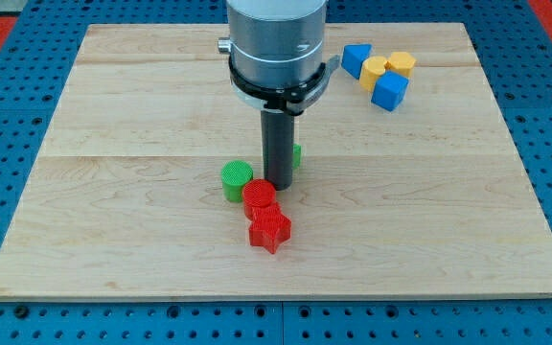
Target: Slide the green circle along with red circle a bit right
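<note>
While my tip rests behind the red circle:
Tip: my tip [277,185] touching red circle [259,196], no jaws, grasping nothing.
Green circle: green circle [237,178] just left of red circle.
Red star: red star [269,230] touching below.

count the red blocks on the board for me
2. The red circle sits just below my tip, beside the green circle; the red star-shaped block touches it from below. The rod may hide others.

Red star block [269,231] at lower centre — blue [389,91] and yellow [374,72] blocks clustered top right.
</note>
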